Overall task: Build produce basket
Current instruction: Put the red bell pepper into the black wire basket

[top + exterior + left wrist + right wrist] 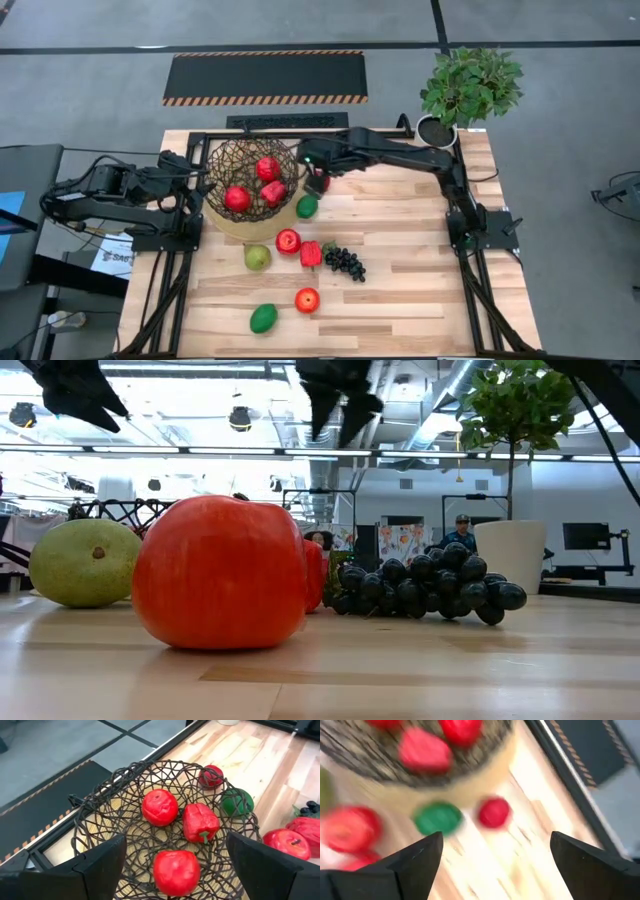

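The dark woven basket (228, 160) stands on its tan base at the table's far left. It holds two red apples (159, 807) (176, 872) and a red pepper (200, 822). My left gripper (204, 184) is open at the basket's left rim, also seen in its wrist view (175, 837). My right gripper (312, 168) is open and empty above the table by the basket's right side. Below it lie a small red fruit (494, 812) and a green oval (438, 818). On the table lie an apple (288, 240), a pear (257, 257), a pepper (311, 253), grapes (345, 262), another apple (307, 299) and a green oval (263, 318).
A potted plant (470, 90) in a white pot stands at the table's far right corner. The right half of the table (430, 290) is bare wood. A person (461, 532) shows in the room beyond the table.
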Available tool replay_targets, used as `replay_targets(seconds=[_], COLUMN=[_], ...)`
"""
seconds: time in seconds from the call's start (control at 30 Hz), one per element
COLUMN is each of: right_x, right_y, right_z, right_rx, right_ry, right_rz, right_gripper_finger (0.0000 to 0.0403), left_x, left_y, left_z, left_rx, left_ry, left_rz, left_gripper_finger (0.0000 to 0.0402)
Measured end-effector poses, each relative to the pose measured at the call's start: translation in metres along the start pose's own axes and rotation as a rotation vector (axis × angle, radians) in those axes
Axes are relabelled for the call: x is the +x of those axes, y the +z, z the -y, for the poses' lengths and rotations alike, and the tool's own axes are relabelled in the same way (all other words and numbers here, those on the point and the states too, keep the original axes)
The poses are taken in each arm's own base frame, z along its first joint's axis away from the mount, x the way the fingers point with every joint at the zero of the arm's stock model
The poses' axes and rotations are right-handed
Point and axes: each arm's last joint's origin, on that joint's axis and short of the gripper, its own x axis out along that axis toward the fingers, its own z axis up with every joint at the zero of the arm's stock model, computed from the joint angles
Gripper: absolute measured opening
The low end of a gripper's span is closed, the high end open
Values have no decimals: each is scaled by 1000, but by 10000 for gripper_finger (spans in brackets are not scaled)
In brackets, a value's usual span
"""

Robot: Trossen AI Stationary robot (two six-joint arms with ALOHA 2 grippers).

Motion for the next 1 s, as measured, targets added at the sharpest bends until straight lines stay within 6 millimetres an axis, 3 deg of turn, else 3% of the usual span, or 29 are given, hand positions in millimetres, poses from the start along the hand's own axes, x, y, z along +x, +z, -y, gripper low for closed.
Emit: replay_targets(seconds=[0.13,0.23,0.37,0.5,0.67,0.8,1.0], right_x=[-1,1,7,10,16,23,44], right_y=[-14,-23,-40,-53,-59,-63,-76], right_z=[4,-7,-52,-96,-129,-142,-144], right_rx=[-23,-11,-84,-144,-147,-112,-35], right_ry=[-52,-15,113,218,337,372,337], right_rz=[-132,-189,-204,-93,36,79,37], right_gripper_finger=[384,384,384,384,384,384,384], left_x=[0,0,0,0,0,0,0], left_y=[0,0,0,0,0,0,0], left_z=[0,0,0,0,0,0,0], left_rx=[0,0,1,8,12,9,4], left_ry=[2,5,6,6,7,7,6], left_rz=[2,3,0,-1,-1,0,-1], left_gripper_finger=[330,330,330,330,330,330,330])
